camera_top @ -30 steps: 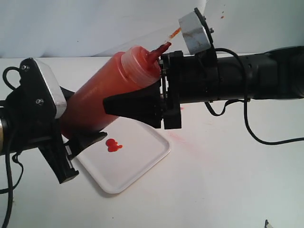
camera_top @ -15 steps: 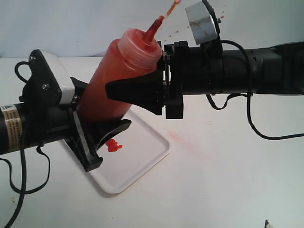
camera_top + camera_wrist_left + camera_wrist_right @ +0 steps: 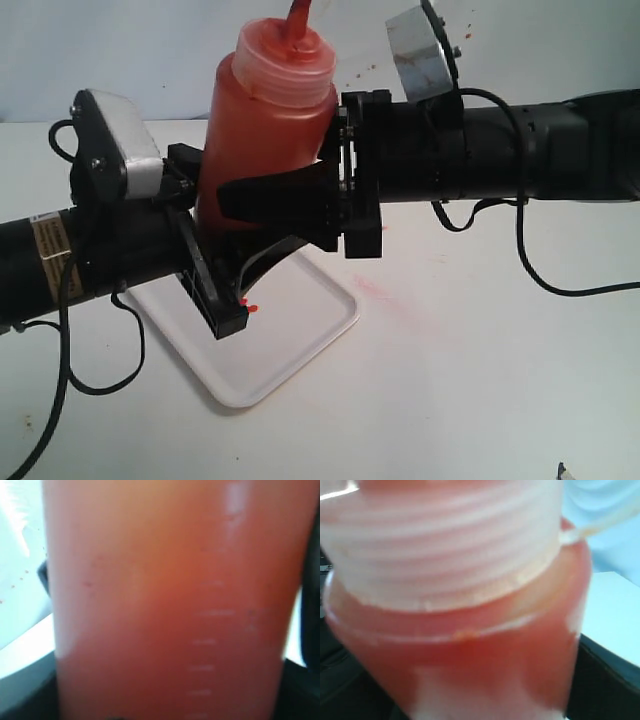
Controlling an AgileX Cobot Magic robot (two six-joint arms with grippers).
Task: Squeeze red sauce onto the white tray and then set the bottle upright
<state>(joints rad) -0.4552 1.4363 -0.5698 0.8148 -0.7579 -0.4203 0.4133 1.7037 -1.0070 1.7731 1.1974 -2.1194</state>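
The bottle (image 3: 255, 140), orange-red with a cloudy cap (image 3: 285, 70) and red nozzle (image 3: 297, 18), stands almost upright above the white tray (image 3: 300, 335). My left gripper (image 3: 250, 285) comes in from the left and is shut on the bottle's lower body (image 3: 170, 605). My right gripper (image 3: 245, 185) reaches from the right and is partly open around the upper body just under the cap (image 3: 470, 645). The bottle's base is hidden behind the left fingers. Only a small bit of the red sauce (image 3: 250, 306) shows on the tray beside a left finger.
A faint pink smear (image 3: 375, 290) marks the table right of the tray. Fine red specks (image 3: 365, 70) dot the back wall. Black cables (image 3: 540, 285) hang from the right arm. A small dark object (image 3: 562, 470) lies at the bottom right.
The bottle swung from a steep lean with its nozzle to the right to nearly upright. The left gripper turned and moved right with it, now covering most of the sauce blob.
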